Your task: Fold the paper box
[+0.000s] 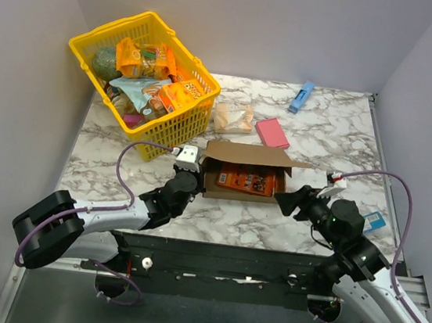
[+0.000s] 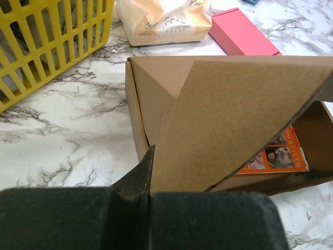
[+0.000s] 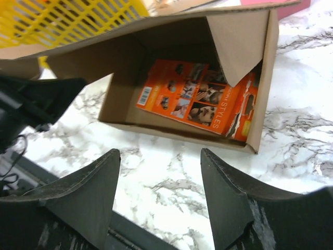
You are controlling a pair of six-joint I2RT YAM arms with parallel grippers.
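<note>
Overhead hides it — left gripper (image 2: 148, 169) pinches paper box (image 2: 234, 120).

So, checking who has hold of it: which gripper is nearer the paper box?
Left. The left gripper is shut on a flap at the paper box's left end; the right gripper stands open just off its near right corner, not touching.
</note>
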